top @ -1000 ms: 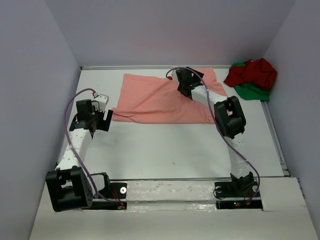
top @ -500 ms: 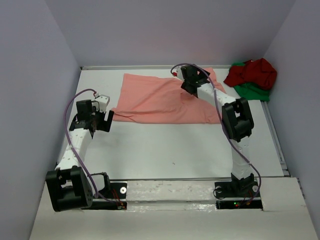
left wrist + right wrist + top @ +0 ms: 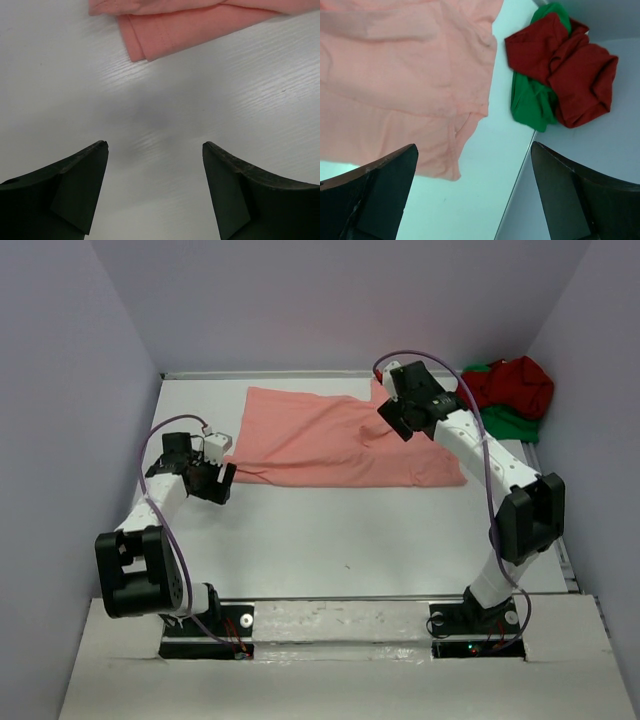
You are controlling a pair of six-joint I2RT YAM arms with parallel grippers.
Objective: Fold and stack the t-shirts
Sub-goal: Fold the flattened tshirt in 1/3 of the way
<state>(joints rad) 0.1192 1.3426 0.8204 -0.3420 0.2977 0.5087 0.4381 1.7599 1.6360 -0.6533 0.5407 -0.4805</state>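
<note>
**Jaws spread on both arms, salmon-pink shirt (image 3: 330, 445) lying between them**

Everything rests on the table (image 3: 350, 530). The salmon-pink shirt lies flat on it with its long axis running left to right, and every place below is given from that shirt.

Off its far right corner and clear of it, the dark red shirt (image 3: 515, 385) sits bunched on top of the bright green shirt (image 3: 505, 423) in one heap.

The right gripper (image 3: 400, 412) hangs above the shirt's far right corner. Its jaws are wide apart with nothing between them, and its wrist view shows the shirt's right edge below and the heap just past it.

The left gripper (image 3: 218, 480) sits low, just beside the shirt's near left corner, with its jaws also parted and empty. In its wrist view the doubled cloth of that corner lies straight ahead of the jaws, close but not touching.

Each arm stands at its own end of the long axis. The left looks nearer to a cloth edge it could pinch, so a fold across that axis would likely start there.
</note>
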